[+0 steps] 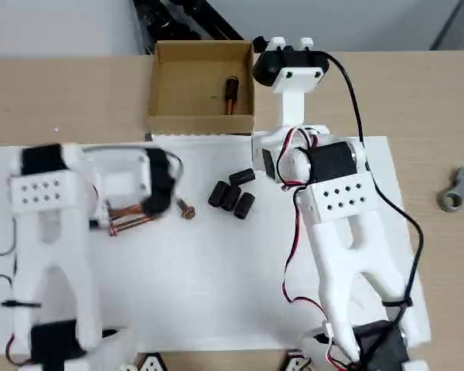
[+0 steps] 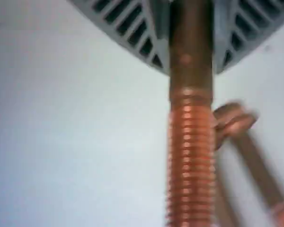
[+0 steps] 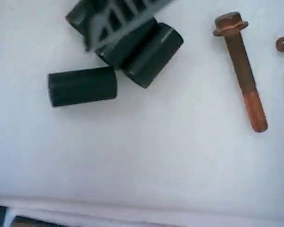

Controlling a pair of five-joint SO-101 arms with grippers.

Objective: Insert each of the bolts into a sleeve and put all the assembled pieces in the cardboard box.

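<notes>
White sheet (image 1: 216, 278) on the wooden desk (image 1: 417, 93): left gripper (image 2: 190, 47) had its fingers (image 2: 128, 28) clamped on a threaded copper bolt (image 2: 190, 156), well apart from the short black cylindrical sleeves (image 1: 232, 197). The right gripper (image 3: 114, 23) was empty. Another loose bolt (image 2: 234, 120) lay just beside; lifting might drag it.

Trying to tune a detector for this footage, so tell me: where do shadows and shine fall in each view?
High view: even light, only faint shadows beside the sleeves on the white mat. Left wrist view: bright shine runs down the threads of the held bolt. Right wrist view: soft shadows hug the sleeves and the loose bolt.
</notes>
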